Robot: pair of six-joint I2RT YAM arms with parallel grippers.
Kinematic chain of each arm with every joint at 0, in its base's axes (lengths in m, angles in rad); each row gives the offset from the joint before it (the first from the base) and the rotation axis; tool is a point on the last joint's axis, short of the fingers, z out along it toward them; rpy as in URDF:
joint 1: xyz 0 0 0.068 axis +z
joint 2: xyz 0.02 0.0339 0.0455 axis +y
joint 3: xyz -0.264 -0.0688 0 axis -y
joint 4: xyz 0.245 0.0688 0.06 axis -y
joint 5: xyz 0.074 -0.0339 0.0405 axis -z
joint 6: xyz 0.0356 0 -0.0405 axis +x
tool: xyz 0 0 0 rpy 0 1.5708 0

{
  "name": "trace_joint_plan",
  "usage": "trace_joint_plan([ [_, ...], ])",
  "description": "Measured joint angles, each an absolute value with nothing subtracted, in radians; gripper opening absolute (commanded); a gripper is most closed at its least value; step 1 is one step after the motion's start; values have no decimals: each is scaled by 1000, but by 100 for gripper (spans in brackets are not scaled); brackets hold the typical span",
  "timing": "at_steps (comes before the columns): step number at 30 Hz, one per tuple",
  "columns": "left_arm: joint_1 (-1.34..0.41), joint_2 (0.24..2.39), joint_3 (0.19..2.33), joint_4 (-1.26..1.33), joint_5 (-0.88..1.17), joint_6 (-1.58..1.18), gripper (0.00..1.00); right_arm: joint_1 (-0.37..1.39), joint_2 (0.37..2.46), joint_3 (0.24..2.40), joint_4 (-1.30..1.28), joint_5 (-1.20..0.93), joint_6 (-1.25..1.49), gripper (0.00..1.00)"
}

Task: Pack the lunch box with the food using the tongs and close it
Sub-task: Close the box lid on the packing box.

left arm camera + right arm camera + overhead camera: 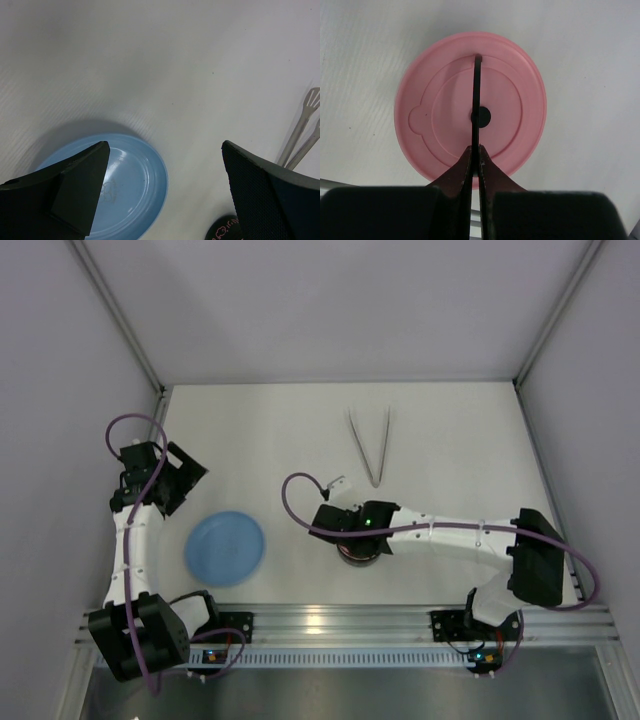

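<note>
The pink round lid (510, 100) fills the right wrist view, with white table all around it. A thin dark strip runs across its middle, and my right gripper (475, 149) is shut on that strip. From above, the right gripper (352, 530) hangs over the lunch box (357, 554), which it mostly hides. I cannot tell whether the lid rests on the box. The silver tongs (370, 445) lie in a narrow V at the back of the table, also seen as tongs (304, 131). No food shows. My left gripper (164, 146) stands open and empty above the blue plate's edge.
A flat blue plate (225, 548) lies left of the lunch box, also seen as the plate (135, 185) in the left wrist view. A dark round thing with pink marks (225, 231) sits at that view's bottom edge. Grey walls enclose the table on three sides.
</note>
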State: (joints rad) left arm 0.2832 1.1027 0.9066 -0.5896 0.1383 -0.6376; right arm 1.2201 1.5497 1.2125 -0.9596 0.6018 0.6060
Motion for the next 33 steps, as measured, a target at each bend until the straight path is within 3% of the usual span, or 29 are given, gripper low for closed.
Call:
trace_joint_plan([
  [33, 274, 1103, 907, -590, 138, -637, 99, 1283, 1587, 1189, -974, 624, 651, 0],
])
